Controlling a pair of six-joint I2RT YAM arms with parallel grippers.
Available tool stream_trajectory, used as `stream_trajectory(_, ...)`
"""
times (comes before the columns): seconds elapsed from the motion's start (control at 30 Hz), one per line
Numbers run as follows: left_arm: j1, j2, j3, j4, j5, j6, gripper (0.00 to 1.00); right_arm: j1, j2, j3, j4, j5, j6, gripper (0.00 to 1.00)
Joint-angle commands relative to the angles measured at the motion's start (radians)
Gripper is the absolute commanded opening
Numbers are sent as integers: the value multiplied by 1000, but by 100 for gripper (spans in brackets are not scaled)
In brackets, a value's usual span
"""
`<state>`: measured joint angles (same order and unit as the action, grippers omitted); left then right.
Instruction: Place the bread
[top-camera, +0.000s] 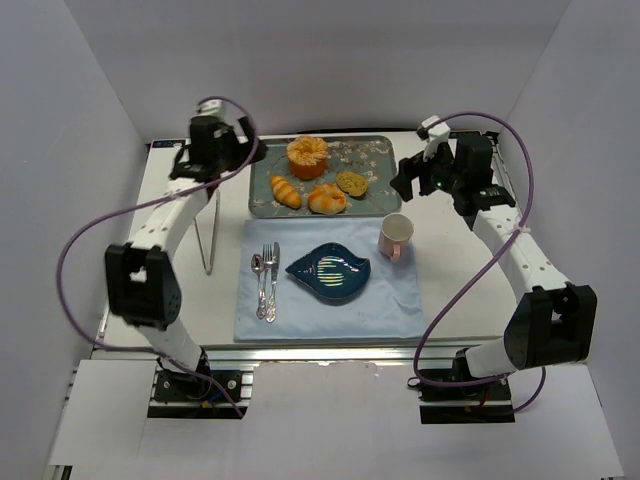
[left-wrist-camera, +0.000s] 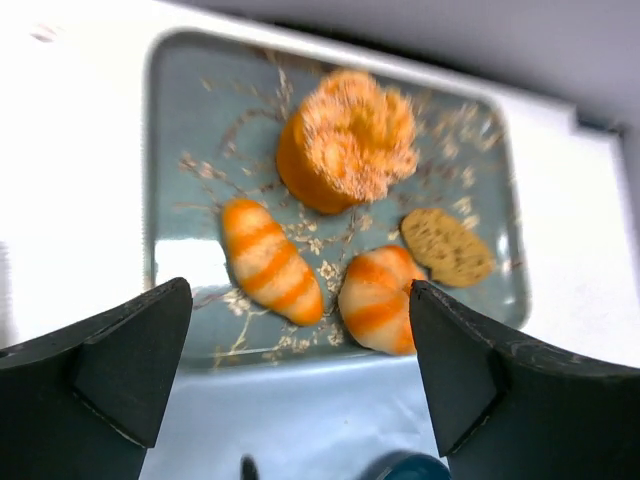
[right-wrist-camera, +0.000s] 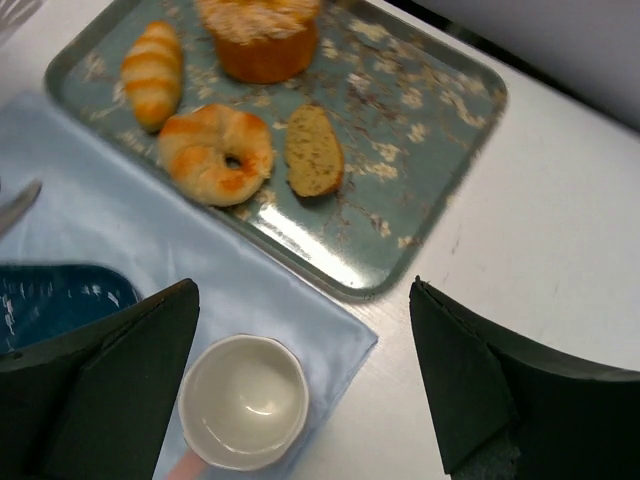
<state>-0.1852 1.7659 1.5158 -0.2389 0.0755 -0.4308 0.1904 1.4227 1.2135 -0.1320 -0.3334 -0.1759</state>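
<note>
Left tool (left-wrist-camera: 300, 300) and right tool (right-wrist-camera: 302, 300) spread wide, empty; bread (right-wrist-camera: 262, 45) edge-cropped on tray (right-wrist-camera: 440, 110).

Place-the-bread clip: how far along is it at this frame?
Done: nothing yet; the bread sits on the tray. In hand: nothing; the left gripper and right gripper hang open and empty near the tray. Left: grasp the bread, carry it, set it down, probably on the empty blue plate.
</note>
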Motion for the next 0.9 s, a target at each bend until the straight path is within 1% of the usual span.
stream_trajectory(0.0,122,-177,-158,46,63,-67,98,-11,-37,-17,-15,-321,-295,88)
stream_trajectory(0.03,143,-233,-204,41,79,-68,98,-17,-50,-37,-70,-495,-403,80)
stream_trajectory(0.07,173,-264,-272,35,85,-68,98,-14,-64,-65,-112,-575,-516,72)
stream_trajectory(0.1,227,-301,-311,32,94,-68,96,3,-66,-75,-142,-627,-623,58)
stream_trajectory(0.13,260,-357,-358,40,115,-74,91,21,-62,-82,-150,-647,-625,34)
stream_trajectory(0.17,312,-387,-427,61,134,-86,81,42,-44,-76,-159,-639,-623,22)
stream_trajectory(0.2,335,-417,-455,59,146,-87,58,71,-27,-61,-182,-631,-623,13)
stream_trajectory(0.23,349,-456,-471,36,126,-75,11,85,-3,-39,-232,-620,-620,9)
stream_trajectory(0.27,354,-470,-475,-9,48,-33,0,98,38,-8,-264,-617,-616,15)
stream_trajectory(0.3,354,-479,-474,-79,7,-7,0,118,62,41,-293,-610,-609,32)
stream_trajectory(0.33,355,-481,-474,-121,-32,24,1,129,83,68,-326,-593,-603,65)
stream_trajectory(0.37,355,-475,-472,-177,-82,65,12,139,116,89,-362,-579,-598,80)
stream_trajectory(0.4,354,-467,-474,-200,-114,85,31,151,126,106,-364,-565,-588,89)
stream_trajectory(0.43,354,-454,-477,-224,-136,110,52,154,134,109,-360,-546,-572,89)
stream_trajectory(0.47,354,-431,-483,-240,-137,138,68,158,143,109,-347,-540,-563,89)
stream_trajectory(0.53,351,-405,-495,-238,-113,168,77,163,149,106,-324,-527,-535,89)
stream_trajectory(0.57,350,-386,-496,-230,-97,185,83,164,153,106,-312,-525,-512,89)
stream_trajectory(0.7,327,-252,-474,-217,-73,225,86,164,154,107,-263,-499,-467,89)
stream_trajectory(0.77,309,-199,-460,-201,-35,253,86,162,151,106,-248,-471,-453,89)
stream_trajectory(0.87,266,-102,-431,-175,-30,284,86,162,145,103,-245,-452,-453,89)
